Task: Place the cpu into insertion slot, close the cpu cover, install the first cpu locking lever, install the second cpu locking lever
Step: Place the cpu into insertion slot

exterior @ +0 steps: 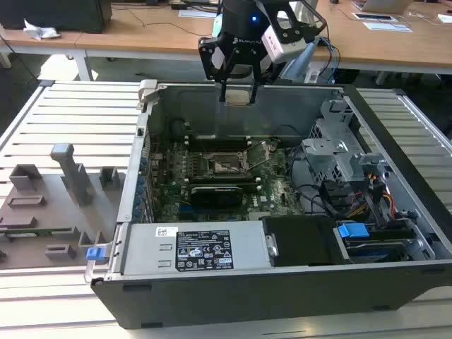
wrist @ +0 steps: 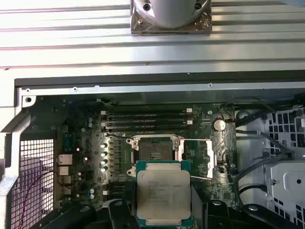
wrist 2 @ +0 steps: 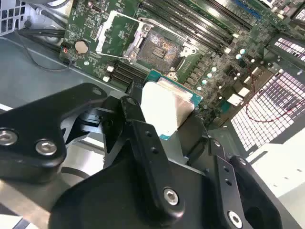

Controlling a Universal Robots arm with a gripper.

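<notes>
On a slatted metal desk [exterior: 78,113], an open computer case [exterior: 247,296] lies on its side with its motherboard [exterior: 169,194] facing up. Near the board's middle, the insertion slot [wrist: 155,151] stands bare, and the cpu cover [wrist 2: 106,32] is swung open beside it. A robot arm's black jaws are closed on the edges of the cpu [wrist: 163,191], holding it flat with its silvery top toward the first wrist camera. The exterior view shows the chip [exterior: 238,95] hanging above the case by its far wall, well apart from the slot and touching nothing but the jaws.

The likeliest trouble from here appears to be a crooked arrival. A chip that comes down tilted, turned the wrong way or off-centre could press on the slot's fine contacts and bend them. A loose hold could let it slip onto the board. A low approach could also clip the raised cover.

By count: one arm, one case, one motherboard, one slot, one cover and one cpu. The thin locking levers by the slot are too fine to count with confidence.
</notes>
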